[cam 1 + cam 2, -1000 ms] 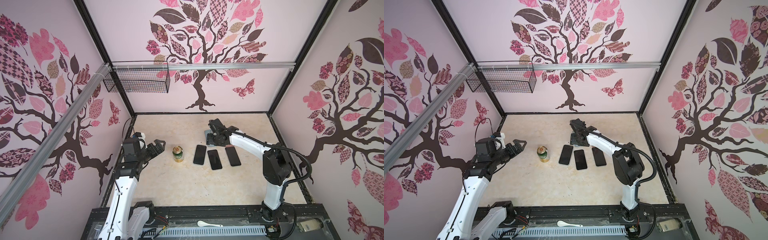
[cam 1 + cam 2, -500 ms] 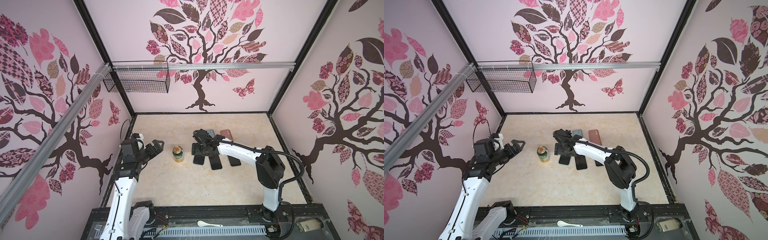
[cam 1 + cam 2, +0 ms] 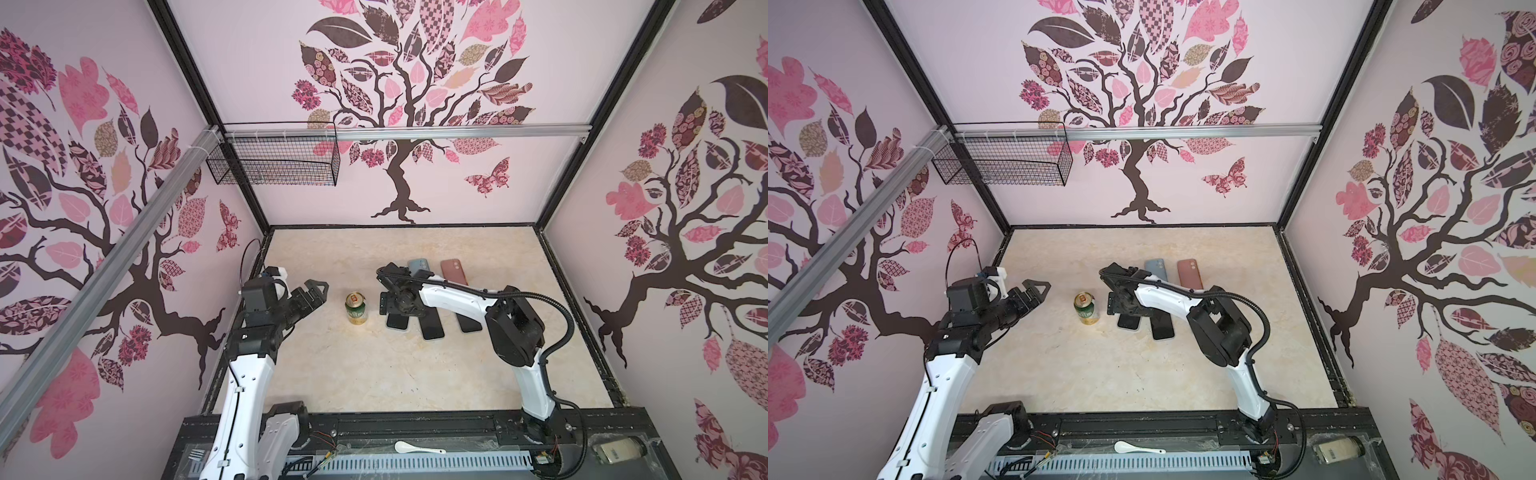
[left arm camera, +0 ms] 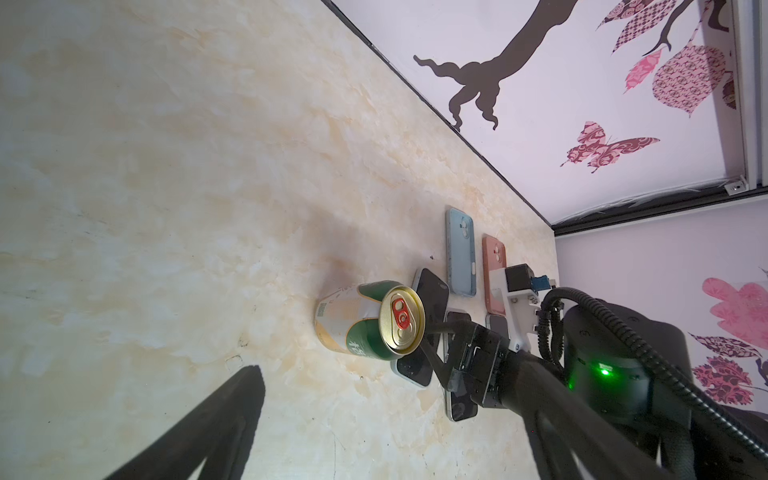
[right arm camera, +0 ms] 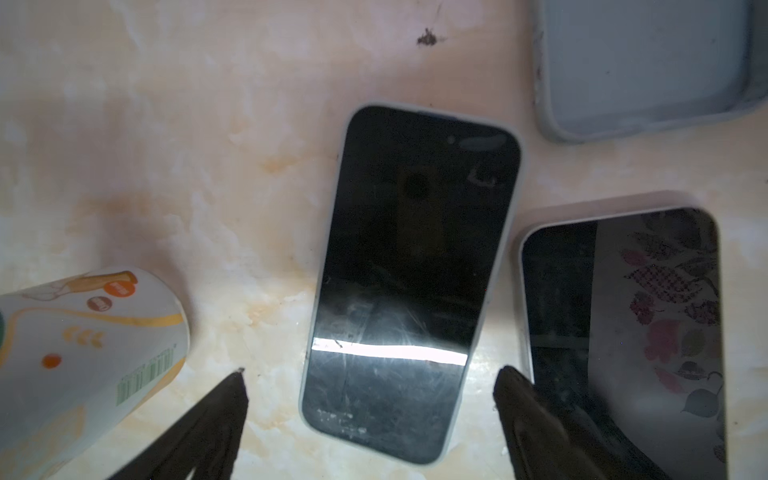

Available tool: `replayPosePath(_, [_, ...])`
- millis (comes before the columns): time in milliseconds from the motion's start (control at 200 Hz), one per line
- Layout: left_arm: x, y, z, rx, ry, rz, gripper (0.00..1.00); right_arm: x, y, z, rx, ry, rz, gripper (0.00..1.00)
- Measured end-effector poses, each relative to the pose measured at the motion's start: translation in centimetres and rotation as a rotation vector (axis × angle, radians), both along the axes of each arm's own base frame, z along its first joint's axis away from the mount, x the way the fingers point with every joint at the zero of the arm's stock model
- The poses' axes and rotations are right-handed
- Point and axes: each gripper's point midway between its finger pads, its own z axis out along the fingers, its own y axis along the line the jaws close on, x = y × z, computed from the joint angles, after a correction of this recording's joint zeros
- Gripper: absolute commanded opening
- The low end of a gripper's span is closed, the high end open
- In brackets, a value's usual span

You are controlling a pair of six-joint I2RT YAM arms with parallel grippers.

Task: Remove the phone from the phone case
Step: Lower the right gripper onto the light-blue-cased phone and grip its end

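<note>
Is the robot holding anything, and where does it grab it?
Nothing is held. The right gripper stands open over a phone; the left gripper is open and empty.

Both top views look steeply down from high above the near edge of the enclosure, taking in the whole tabletop (image 3: pixel 374 374), with the back wall (image 3: pixel 478 208) in the upper half of the frame; they differ only by a slight sideways offset. The left wrist view, rolled sideways, looks low across the tabletop from a short way off toward the can (image 4: pixel 370 328) and the right arm (image 4: pixel 540 395). The right wrist view looks straight down at close range on the light-rimmed phone (image 5: pixel 411 282), sharing it and the can with every other view.
</note>
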Motion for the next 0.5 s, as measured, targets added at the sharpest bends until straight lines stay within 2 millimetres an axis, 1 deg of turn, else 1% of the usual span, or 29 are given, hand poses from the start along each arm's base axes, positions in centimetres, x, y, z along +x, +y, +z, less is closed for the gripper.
replayPosePath(160, [-0.1,0.0,-0.1,0.003,0.004,-0.002,0.98,0.5,0.3,-1.0,-0.020,0.007,-0.004,0.96])
replayPosePath(325, [-0.2,0.0,-0.3,0.011,0.008,-0.008,0.98,0.4,0.2,-2.2,-0.042,0.025,-0.008,0.95])
replayPosePath(500, [-0.1,0.0,-0.3,0.016,0.009,-0.012,0.98,0.4,0.0,-2.8,-0.058,0.032,-0.010,0.95])
